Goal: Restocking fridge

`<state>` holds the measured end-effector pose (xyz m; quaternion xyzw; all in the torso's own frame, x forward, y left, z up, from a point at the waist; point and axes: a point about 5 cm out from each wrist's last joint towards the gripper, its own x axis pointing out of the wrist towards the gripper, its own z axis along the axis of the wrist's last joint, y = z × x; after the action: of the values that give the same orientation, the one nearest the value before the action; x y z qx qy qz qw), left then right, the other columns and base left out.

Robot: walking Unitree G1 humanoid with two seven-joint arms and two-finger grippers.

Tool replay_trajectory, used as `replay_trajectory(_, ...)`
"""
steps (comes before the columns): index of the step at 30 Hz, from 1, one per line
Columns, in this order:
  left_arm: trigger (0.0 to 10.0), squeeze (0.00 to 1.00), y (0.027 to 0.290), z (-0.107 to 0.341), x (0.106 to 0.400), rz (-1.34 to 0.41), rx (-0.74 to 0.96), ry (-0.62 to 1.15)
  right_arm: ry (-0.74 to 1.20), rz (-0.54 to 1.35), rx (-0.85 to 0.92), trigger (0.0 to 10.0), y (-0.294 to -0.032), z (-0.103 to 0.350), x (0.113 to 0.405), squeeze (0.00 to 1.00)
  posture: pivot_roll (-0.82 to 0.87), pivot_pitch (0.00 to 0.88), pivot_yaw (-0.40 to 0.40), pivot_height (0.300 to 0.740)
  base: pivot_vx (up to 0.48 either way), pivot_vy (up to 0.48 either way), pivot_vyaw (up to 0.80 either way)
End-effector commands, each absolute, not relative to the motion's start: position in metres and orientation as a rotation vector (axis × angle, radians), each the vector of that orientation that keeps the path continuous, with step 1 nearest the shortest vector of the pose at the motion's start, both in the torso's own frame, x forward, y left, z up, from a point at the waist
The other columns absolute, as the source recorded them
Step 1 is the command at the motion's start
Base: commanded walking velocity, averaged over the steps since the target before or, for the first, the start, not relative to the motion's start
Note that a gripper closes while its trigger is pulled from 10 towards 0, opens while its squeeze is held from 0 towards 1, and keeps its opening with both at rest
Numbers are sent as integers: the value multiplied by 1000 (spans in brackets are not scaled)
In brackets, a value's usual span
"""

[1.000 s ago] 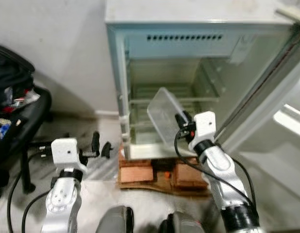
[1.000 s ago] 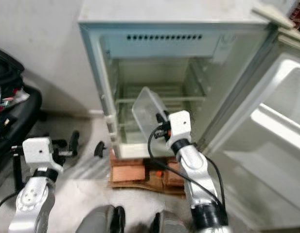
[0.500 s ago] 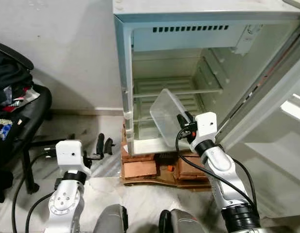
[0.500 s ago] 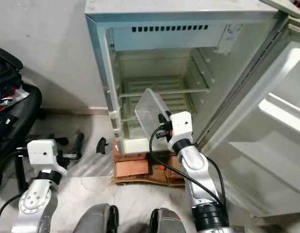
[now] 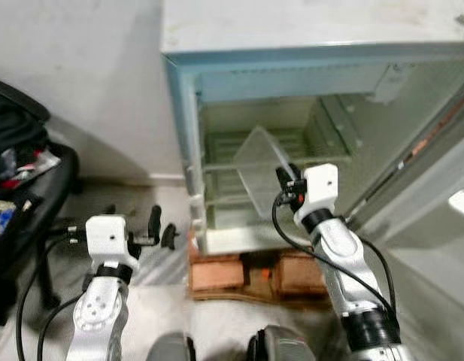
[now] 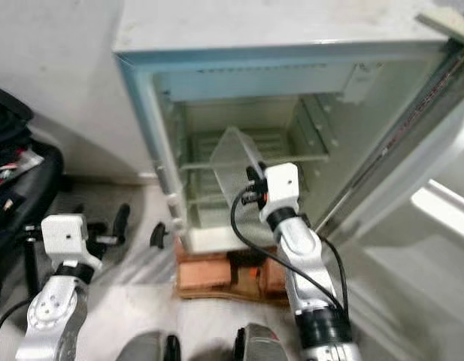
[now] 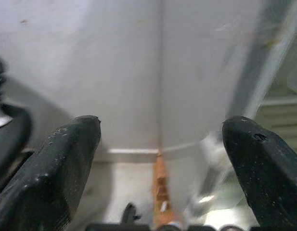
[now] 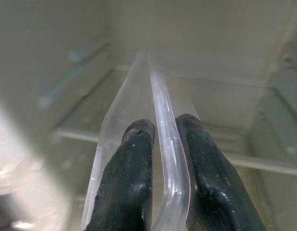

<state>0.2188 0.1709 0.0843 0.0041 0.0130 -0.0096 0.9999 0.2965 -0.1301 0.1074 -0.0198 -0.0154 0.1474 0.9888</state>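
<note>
Fridge [image 5: 216,45] cavity open ahead at 12 o'clock, door [image 6: 412,173] swung out at 2 o'clock; shelf [image 5: 224,167] edge bare. Right hand [image 8: 160,132] pinches rim of clear container [image 5: 260,164], tilted, at cavity mouth. Left hand [image 7: 160,144] wide, low at 9 o'clock near chair [image 5: 36,188].

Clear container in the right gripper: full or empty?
Empty. The clear container is see-through, with fridge shelves visible through its walls and nothing inside; the right gripper pinches its rim.
</note>
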Motion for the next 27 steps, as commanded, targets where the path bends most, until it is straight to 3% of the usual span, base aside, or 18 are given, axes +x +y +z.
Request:
replay_trajectory(1, 10000, 0, 166, 82, 218, -30, -8, 37, -25, 305, -74, 10000, -135, 104, 294, 0, 104, 134, -23, 740, 0, 0, 0)
replay_trajectory(17, 10000, 0, 166, 80, 215, -8, -8, 49, 24, 329, -4, 10000, -127, 97, 297, 0, 130, 140, -32, 740, 0, 0, 0)
replay_trajectory(27, 10000, 0, 167, 82, 200, 34, -7, 74, 85, 306, 158, 10000, -88, 98, 338, 0, 228, 199, -72, 740, 0, 0, 0)
